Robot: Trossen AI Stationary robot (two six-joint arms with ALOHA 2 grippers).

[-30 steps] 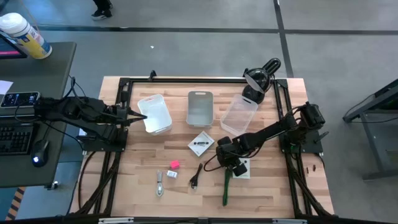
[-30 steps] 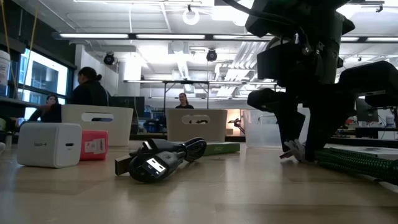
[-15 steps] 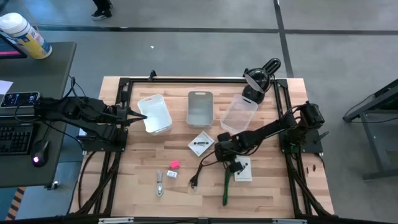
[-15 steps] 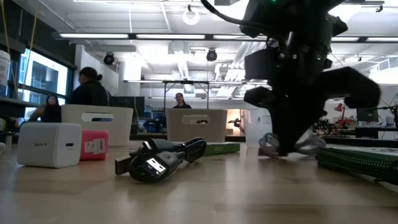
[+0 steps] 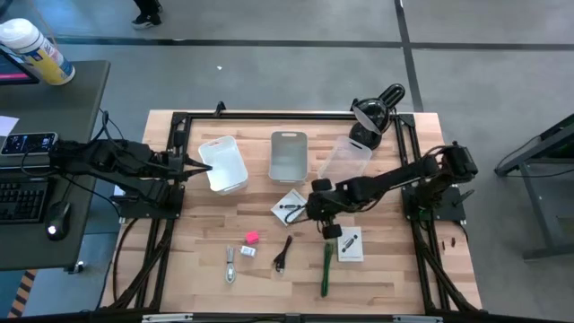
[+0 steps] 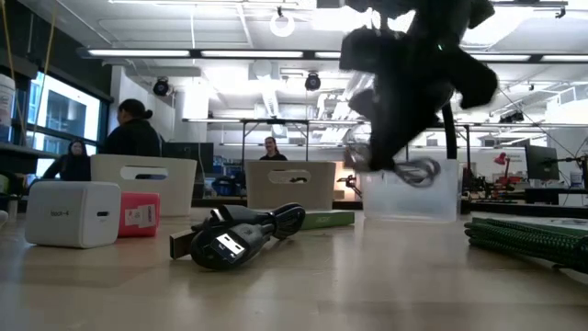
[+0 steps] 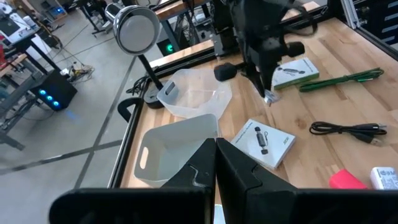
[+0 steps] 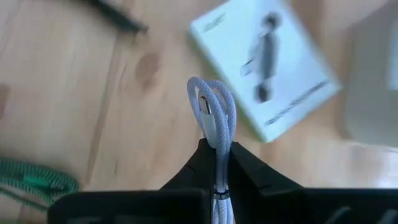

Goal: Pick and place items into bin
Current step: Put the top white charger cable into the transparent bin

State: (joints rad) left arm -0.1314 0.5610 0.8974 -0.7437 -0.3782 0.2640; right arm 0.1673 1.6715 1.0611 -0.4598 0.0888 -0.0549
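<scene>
The right gripper (image 8: 216, 163), closed on a coiled silvery-white cable (image 8: 213, 115), has risen from the table toward the bins, so only placing remains.

The wooden table (image 5: 206, 269) bears three bins (image 5: 288, 154), two white cards (image 5: 289, 206), a pink block (image 5: 252, 237), apparently cables.

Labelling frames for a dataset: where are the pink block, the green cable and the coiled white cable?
pink block (image 5: 252, 237), high view, its top face.
green cable (image 5: 326, 269), high view, mid-length.
coiled white cable (image 8: 213, 116), right wrist view, its loop.
</scene>
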